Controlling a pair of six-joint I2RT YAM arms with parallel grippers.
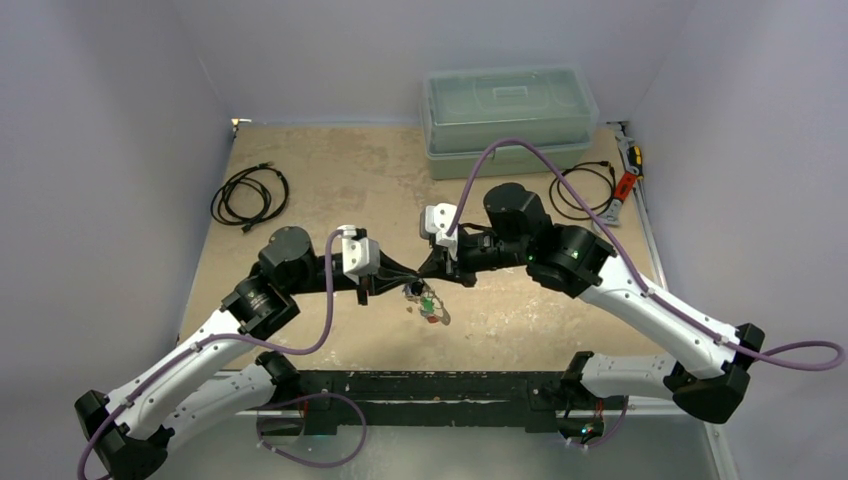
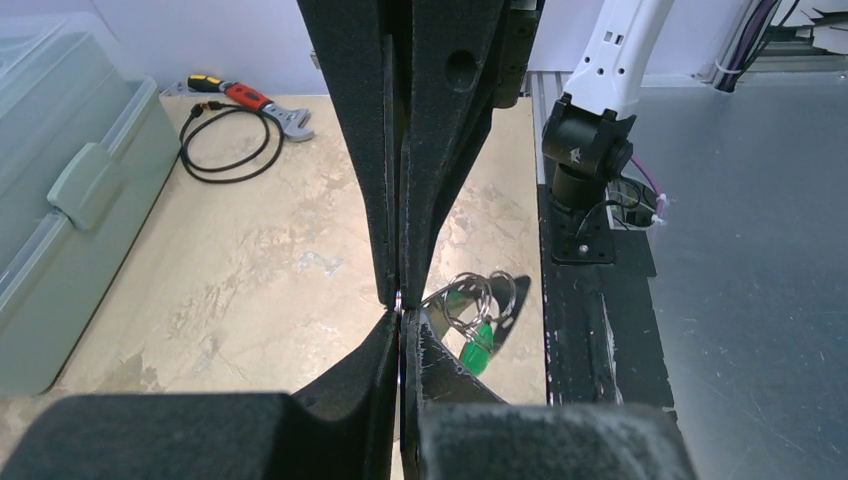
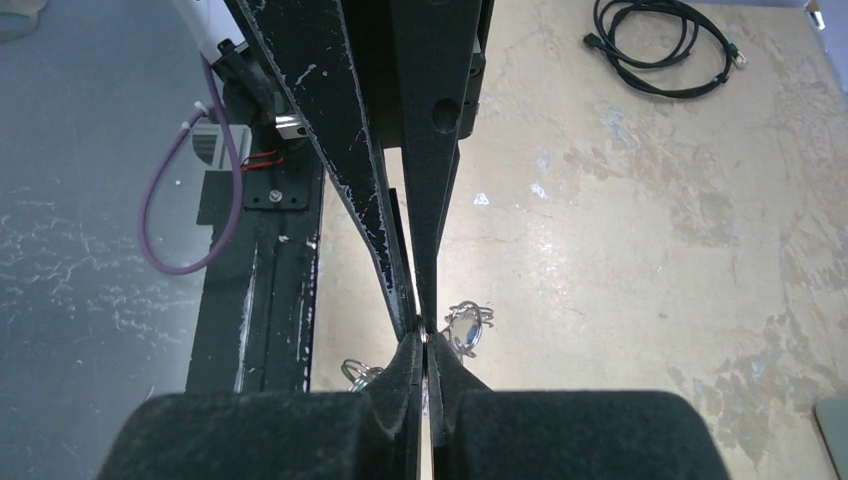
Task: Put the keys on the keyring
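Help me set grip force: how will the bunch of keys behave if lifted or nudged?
The keys would likely flop and swing, being joined by loose small rings. Their thin shiny metal may slip in a pinch. The bunch looks tiny at the gripper tips, so probably light.

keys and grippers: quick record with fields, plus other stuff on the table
small silvery keys with coloured heads: bunched between both grippers, green head visible
left gripper: shut, tips at keys
right gripper: shut, tips at keys
held: keys
clear lidded plastic bin: far edge
black coiled cables: one each side
red wrench: far right corner
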